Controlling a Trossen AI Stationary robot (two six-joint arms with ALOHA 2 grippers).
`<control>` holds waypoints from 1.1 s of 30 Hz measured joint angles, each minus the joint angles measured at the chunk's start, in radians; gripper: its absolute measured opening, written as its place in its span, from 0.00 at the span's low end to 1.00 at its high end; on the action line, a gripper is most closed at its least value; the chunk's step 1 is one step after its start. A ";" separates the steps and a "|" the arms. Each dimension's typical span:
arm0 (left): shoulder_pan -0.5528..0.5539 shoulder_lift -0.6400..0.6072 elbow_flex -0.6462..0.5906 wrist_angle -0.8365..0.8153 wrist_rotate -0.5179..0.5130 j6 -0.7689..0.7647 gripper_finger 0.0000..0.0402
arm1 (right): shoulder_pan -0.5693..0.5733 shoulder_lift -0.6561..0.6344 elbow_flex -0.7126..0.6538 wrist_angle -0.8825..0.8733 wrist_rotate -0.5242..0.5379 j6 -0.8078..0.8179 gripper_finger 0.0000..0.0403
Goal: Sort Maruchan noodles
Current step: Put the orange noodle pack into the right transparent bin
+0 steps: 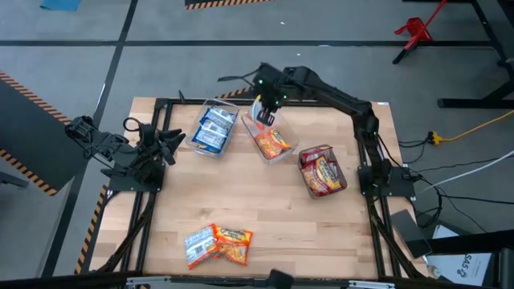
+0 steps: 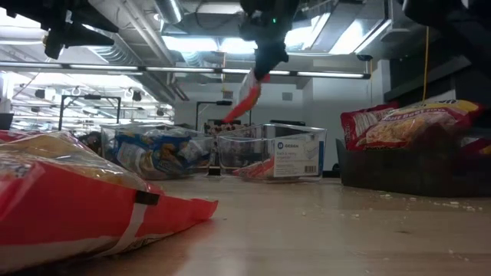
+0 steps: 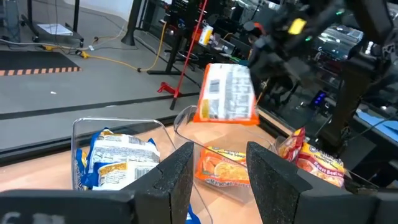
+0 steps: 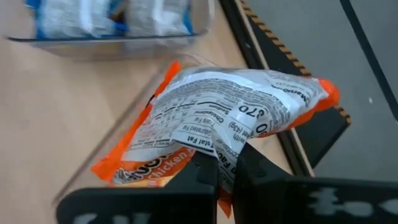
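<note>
held packet [image 1: 263,110]: orange, hanging over the middle bin
blue packets [image 1: 214,128]: left bin
red packets [image 1: 323,171]: right bin
loose ones [image 1: 218,243]: front of table, both orange

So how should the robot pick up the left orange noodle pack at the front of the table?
Probably from straight above. The left pack lies flat on the table, its right edge tucked against the other pack. Pinching its free left edge, or across its short sides, keeps the hand off the neighbour.
</note>
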 joint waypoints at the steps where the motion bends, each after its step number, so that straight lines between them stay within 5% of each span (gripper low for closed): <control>1: 0.000 0.000 0.000 0.000 0.000 0.000 0.35 | -0.012 0.000 -0.016 0.008 0.000 -0.002 0.00; 22: 0.000 0.000 0.000 0.001 -0.006 -0.028 0.35 | -0.070 0.003 -0.483 0.490 -0.141 0.033 0.00; 33: 0.000 0.000 0.000 0.001 -0.050 -0.030 0.35 | -0.069 0.003 -0.598 0.460 -0.142 0.055 0.09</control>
